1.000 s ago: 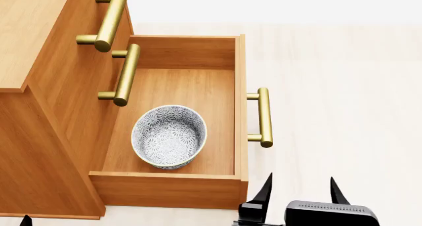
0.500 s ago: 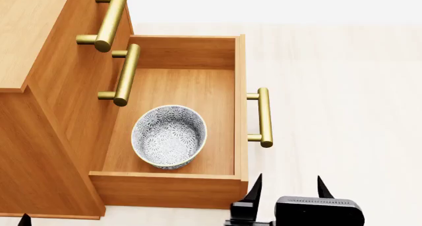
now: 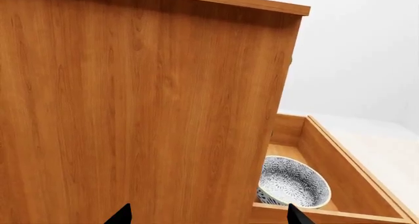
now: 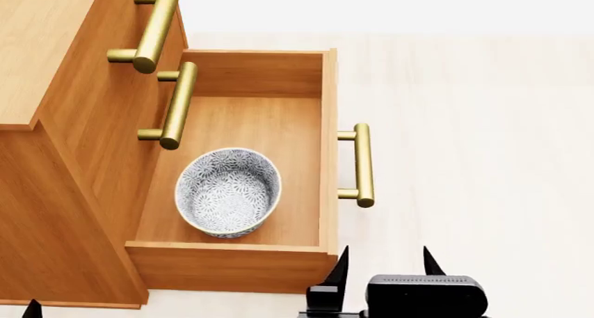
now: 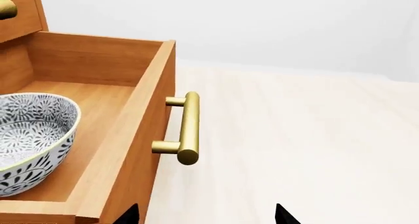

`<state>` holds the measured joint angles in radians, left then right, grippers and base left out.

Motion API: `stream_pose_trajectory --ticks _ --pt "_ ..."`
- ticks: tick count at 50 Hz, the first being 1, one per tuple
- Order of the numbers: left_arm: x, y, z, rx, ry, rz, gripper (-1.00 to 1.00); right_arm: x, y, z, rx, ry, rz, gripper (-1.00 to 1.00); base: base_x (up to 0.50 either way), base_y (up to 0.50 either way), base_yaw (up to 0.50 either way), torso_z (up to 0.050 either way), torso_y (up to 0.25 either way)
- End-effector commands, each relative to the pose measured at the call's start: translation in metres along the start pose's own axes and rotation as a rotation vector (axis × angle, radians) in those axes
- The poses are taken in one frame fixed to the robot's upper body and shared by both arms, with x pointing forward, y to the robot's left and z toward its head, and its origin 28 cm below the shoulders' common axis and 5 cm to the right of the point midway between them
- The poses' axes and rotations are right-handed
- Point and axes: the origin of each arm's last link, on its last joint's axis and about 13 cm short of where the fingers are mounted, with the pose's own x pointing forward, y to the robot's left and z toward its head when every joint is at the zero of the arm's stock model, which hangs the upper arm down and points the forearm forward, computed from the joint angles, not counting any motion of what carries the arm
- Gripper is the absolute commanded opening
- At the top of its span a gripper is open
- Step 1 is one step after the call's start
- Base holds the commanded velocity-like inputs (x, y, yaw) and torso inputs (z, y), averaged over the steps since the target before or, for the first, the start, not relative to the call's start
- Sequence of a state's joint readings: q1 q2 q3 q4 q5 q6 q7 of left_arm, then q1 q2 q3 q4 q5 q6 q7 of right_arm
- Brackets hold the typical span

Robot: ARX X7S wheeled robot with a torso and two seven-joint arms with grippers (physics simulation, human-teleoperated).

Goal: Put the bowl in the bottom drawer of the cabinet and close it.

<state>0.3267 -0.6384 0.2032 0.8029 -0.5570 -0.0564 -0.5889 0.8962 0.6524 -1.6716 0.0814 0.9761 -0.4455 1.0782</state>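
Nearest, the right gripper [image 4: 382,266] sits empty, fingers spread, just outside the front corner of the bottom drawer [image 4: 327,158]. The left gripper [image 3: 206,215] is likewise spread, beside the cabinet [image 4: 55,158]. Beyond, the bowl [image 4: 227,191] rests upright in the open drawer.

Black right gripper [image 4: 382,257]: two pointed fingers [image 4: 339,266], rounded dark-grey wrist housing.
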Motion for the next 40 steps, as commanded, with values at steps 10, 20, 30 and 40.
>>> stream_pose_trajectory --ticks 10,20,30,40 --pt "0.000 0.000 -0.001 0.001 0.001 -0.003 1.00 0.003 0.017 -0.002 -0.003 0.009 0.071 1.00 0.00 0.00 0.00 0.000 0.000" --pt "-0.001 0.000 0.001 0.000 0.000 -0.001 1.00 0.003 0.029 -0.001 -0.008 0.004 0.124 1.00 0.00 0.00 0.00 0.000 0.000" --pt "-0.003 -0.002 0.003 0.000 0.003 -0.002 1.00 0.004 0.035 0.003 -0.012 -0.001 0.160 1.00 0.00 0.00 0.00 0.000 0.000" --pt "-0.003 -0.002 0.004 -0.001 0.003 -0.001 1.00 0.006 0.043 0.007 -0.011 -0.008 0.197 1.00 0.00 0.00 0.00 0.000 0.000"
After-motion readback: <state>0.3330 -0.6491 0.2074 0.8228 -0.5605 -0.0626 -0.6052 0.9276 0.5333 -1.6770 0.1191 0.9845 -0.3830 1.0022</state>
